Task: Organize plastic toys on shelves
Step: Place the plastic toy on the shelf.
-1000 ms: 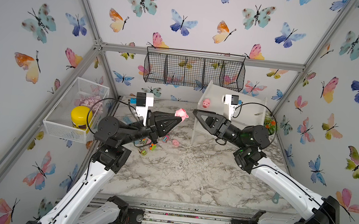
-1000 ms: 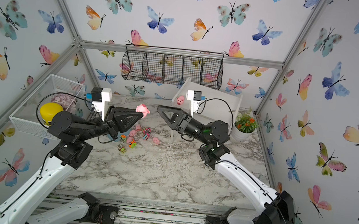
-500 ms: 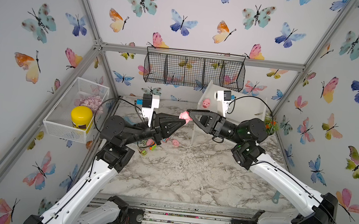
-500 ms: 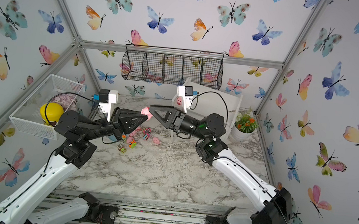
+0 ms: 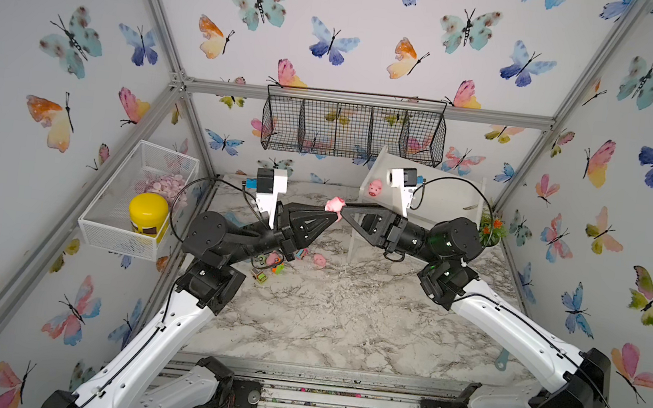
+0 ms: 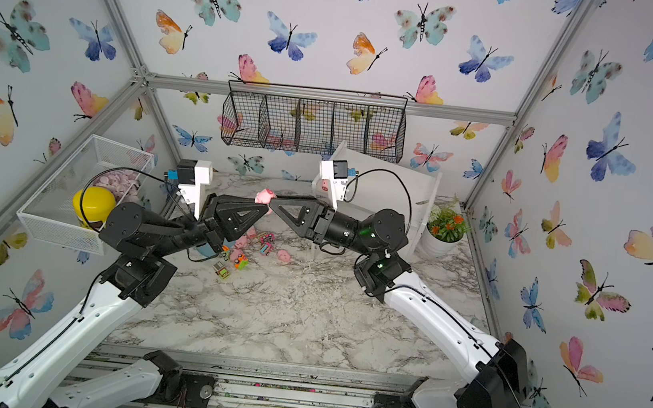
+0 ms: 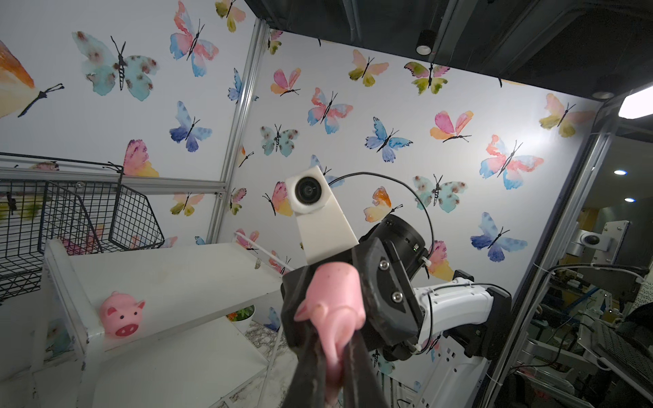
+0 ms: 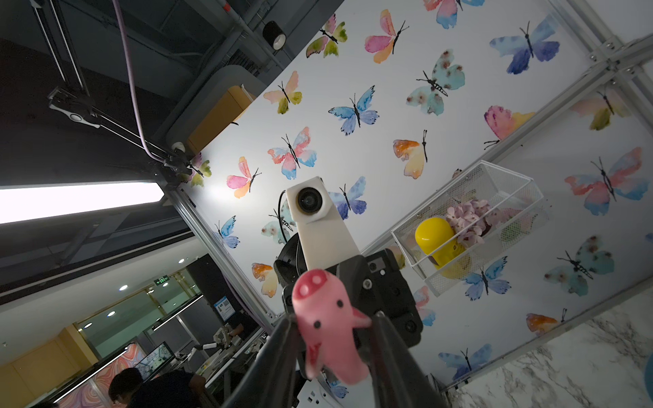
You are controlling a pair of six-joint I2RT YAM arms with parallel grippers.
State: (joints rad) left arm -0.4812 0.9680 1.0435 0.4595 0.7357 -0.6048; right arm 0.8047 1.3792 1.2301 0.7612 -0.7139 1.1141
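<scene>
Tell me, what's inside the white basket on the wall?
A yellow jar and a bunch of pale pink artificial flowers sit in the white mesh basket. Anything beneath them is hidden.

You are in a robotics lab: two robot arms (image 5: 511, 331) on a rail (image 5: 336, 398) stand inside an aluminium-framed booth (image 5: 369, 103) with butterfly walls (image 5: 335, 42), and beyond it you see a strip light (image 8: 77, 201), screens (image 8: 155, 356) and a person (image 8: 141, 388).
</scene>
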